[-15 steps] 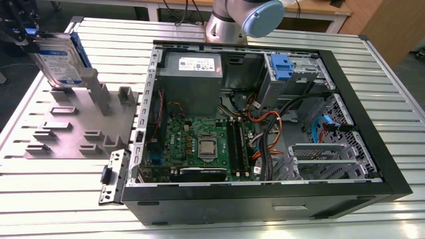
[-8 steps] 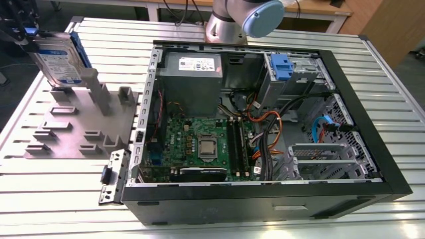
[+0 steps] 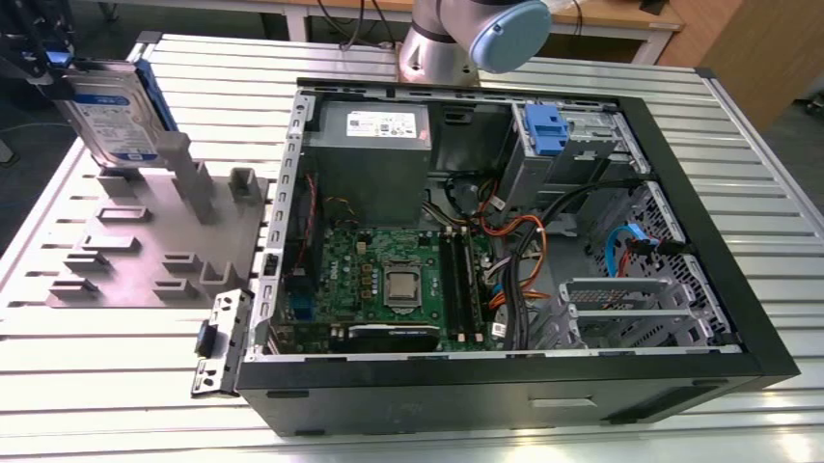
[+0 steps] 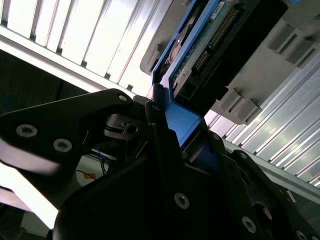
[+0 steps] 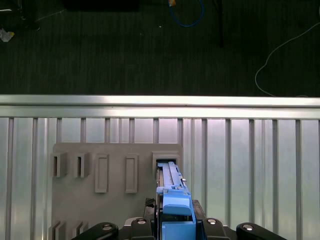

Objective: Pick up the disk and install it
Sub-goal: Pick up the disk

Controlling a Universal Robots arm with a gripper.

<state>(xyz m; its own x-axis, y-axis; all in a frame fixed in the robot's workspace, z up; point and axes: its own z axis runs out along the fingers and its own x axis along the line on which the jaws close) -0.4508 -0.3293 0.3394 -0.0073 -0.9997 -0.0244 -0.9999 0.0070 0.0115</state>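
The fingers [image 4: 161, 135] hold the disk [image 3: 119, 114] by its blue edge. It stands upright over the grey tray [image 3: 142, 260], near a corner of the desk [image 3: 103, 386]. It could bump the tray's posts [image 3: 193, 188] and slip out.

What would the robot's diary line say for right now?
gripper: shut on the disk | disk: upright at the grey tray | computer case: open, disk not yet inside
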